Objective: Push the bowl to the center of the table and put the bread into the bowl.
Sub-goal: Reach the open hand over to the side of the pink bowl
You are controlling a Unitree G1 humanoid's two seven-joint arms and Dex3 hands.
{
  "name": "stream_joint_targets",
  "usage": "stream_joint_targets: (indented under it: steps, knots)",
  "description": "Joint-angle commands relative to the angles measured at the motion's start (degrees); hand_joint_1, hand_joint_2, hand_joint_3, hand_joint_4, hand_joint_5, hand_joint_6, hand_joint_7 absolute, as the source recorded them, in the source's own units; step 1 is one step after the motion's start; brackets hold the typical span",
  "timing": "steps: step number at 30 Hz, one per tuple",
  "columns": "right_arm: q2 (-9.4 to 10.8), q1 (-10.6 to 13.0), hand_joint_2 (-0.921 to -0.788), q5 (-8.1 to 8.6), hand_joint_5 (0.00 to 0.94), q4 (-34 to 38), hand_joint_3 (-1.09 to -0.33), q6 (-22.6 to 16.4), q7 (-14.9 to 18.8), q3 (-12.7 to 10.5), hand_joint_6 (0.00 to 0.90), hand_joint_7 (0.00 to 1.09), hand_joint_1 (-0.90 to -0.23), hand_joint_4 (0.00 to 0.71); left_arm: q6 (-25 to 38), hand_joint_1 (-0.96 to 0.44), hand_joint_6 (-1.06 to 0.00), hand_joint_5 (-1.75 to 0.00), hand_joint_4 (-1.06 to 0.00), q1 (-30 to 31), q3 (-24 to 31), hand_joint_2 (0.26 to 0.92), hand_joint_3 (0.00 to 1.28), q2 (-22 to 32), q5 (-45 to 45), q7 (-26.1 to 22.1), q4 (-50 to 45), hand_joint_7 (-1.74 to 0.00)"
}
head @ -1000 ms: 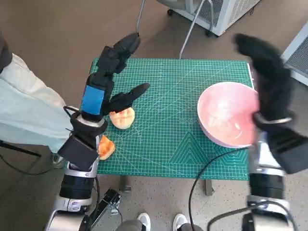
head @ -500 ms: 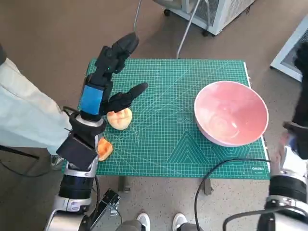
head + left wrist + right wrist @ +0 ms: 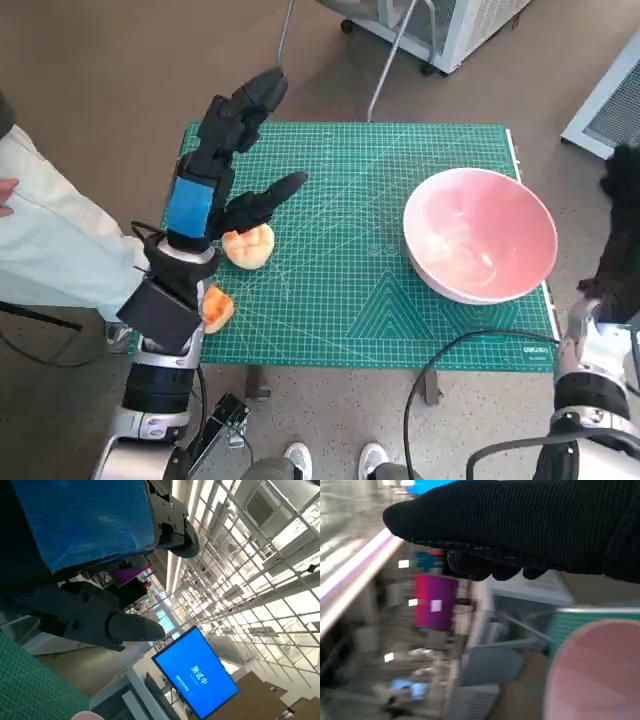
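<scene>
Bowl (image 3: 480, 247) first: the pink dish sits at the right side of the green cutting mat (image 3: 350, 290), its rim close to the mat's right edge, so the push to the centre is not yet done. My right hand (image 3: 620, 235) hangs off the table's right side, apart from the bowl, at the frame's edge; the right wrist view shows the glove (image 3: 520, 525) as a dark band with the bowl's pink rim (image 3: 592, 672) beyond it, and I cannot tell from either view whether that hand is spread or curled. It holds nothing that I can see.

My left hand (image 3: 228, 160) is raised over the mat's left part, fingers spread and empty, the thumb reaching out just above the bread (image 3: 248, 245). A second orange-tinted piece (image 3: 218, 307) lies near the mat's left edge, partly hidden by my left forearm.

To do the push well, I judge I should bring the right hand low against the bowl's outer wall on its right side, contacting below the rim rather than at it, so the bowl slides instead of tipping. A flat, broad contact and a slow, steady shove leftward should keep it from spinning off course. The mat looks grippy, so the bowl may stick and then jump; gentle pressure helps. I should stop it short of the bread, leaving room for the left hand to lift the piece and drop it in.
</scene>
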Motion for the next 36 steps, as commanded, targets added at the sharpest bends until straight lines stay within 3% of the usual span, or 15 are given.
stream_joint_targets:
  steps: [1, 6, 17, 25, 36]
  knots:
    - [2.28, 0.43, -0.921, 1.77, 0.001, 3.02, -0.869, 4.49, 0.59, -1.15, 0.003, 0.43, -0.532, 0.113, 0.16, -0.29, -0.20, 0.00, -0.41, 0.50, 0.30, 0.921, 0.19, 0.19, -0.56, -0.32, -1.21, -0.51]
    - [4.04, 0.09, -0.921, 3.03, 0.002, 4.13, -0.866, 7.94, 1.04, -2.09, 0.018, 0.43, -0.506, 0.115, 0.20, -0.30, -0.20, 0.00, -0.41, 1.06, 0.61, 0.921, 0.19, 0.57, -0.83, -0.66, -1.68, -0.51]
    - [7.90, -0.91, -0.921, 3.78, 0.008, 4.90, -0.862, 11.94, 1.63, -3.13, 0.047, 0.44, -0.498, 0.131, 0.25, -0.30, -0.20, 0.00, -0.41, 2.70, 1.83, 0.921, 0.19, 1.41, -1.31, -1.31, -2.78, -0.50]
    - [10.72, -2.98, -0.921, 4.75, 0.001, 5.16, -0.865, 12.95, 3.59, -3.46, 0.039, 0.44, -0.502, 0.117, 1.66, -0.30, -0.22, 0.00, -0.42, 4.44, 2.48, 0.921, 0.20, 1.89, -0.06, -0.39, -5.25, -0.46]
    - [14.49, -6.87, -0.921, 5.06, 0.005, 5.98, -0.885, 15.48, 3.71, -3.92, 0.007, 0.46, -0.521, 0.120, 3.89, -0.31, -0.30, 0.00, -0.42, 7.96, 4.03, 0.921, 0.20, 2.99, -0.77, -0.50, -9.45, -0.33]
